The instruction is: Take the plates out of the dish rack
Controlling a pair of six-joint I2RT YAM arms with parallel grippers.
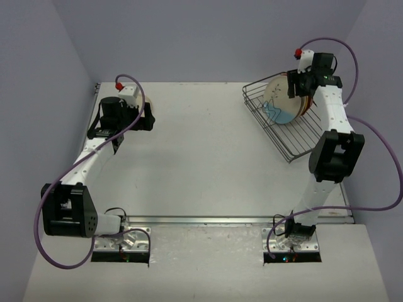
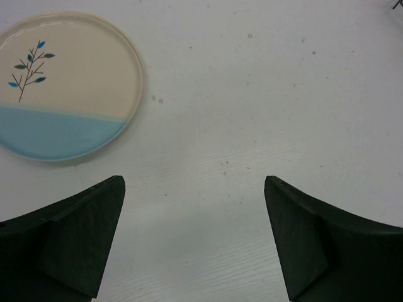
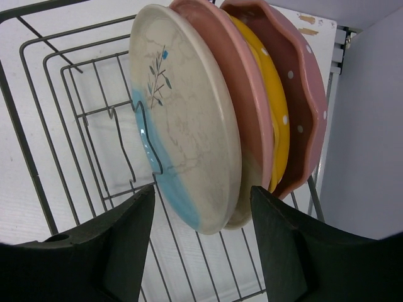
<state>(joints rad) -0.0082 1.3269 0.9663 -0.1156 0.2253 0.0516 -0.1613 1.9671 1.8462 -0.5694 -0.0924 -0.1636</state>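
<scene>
The dish rack [image 1: 296,141] is a basket of thin dark wire. It sits at about 2 o'clock on the matt white tabletop [image 1: 201,163], turned askew to the edges.

Four round plates stand on edge in the dish rack, packed close and leaning together. The front plate [image 3: 182,119] is glossy cream with fine grey veins, a small twig drawing and a light-blue segment at the bottom. Behind it are a cream plate with a pink rim [image 3: 252,113], a white-dotted yellow plate [image 3: 277,107] and a pink plate with white dots [image 3: 302,82], whose rim is wavy.

The right claw [image 3: 203,192] is partly open. Its dark, wedge-shaped fingers [image 3: 113,245] stand on both sides of the lower rims of the two front plates. I cannot tell if the pads touch them.

The left claw [image 2: 194,182] is at 10 o'clock on the tabletop, wide open and holding nothing above bare, finely grained surface.

Only the left wrist view shows a fifth plate [image 2: 63,88] clearly. It lies flat beyond the left claw and is cream with a blue segment and a twig. In the top view the arm hides part of it. Only the right wrist view separates the four colours, while the top view shows mostly the front plate.
</scene>
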